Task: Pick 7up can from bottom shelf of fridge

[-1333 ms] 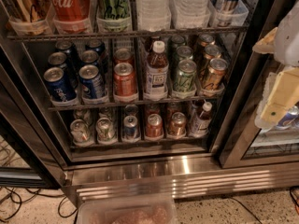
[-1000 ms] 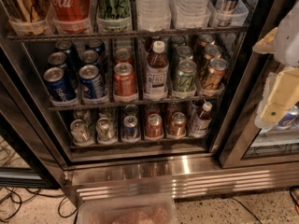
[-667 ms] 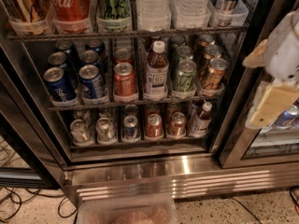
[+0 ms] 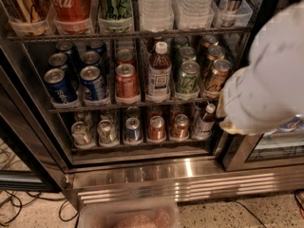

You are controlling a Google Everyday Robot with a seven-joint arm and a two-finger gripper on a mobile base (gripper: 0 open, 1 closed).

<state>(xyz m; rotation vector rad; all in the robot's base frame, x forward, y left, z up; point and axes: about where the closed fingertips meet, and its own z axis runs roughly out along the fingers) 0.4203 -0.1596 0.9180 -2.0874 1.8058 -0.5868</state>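
The fridge fills my view, black frame at left, slatted steel base below. The 7up can stands upright toward the left of the bottom shelf, neighbours close, rack low overhead. At right my gripper hangs outside the frame, near the small bottle; parted or together, I cannot tell

Inside the fridge, the bottom shelf carries a front row with more cans behind. The 7up can is apparently leftmost. Four further cans follow toward 3 o'clock, and a small bottle ends the row. The upper rack lies at 12 o'clock from it. The gripper is at 3 o'clock, just beside the bottle.
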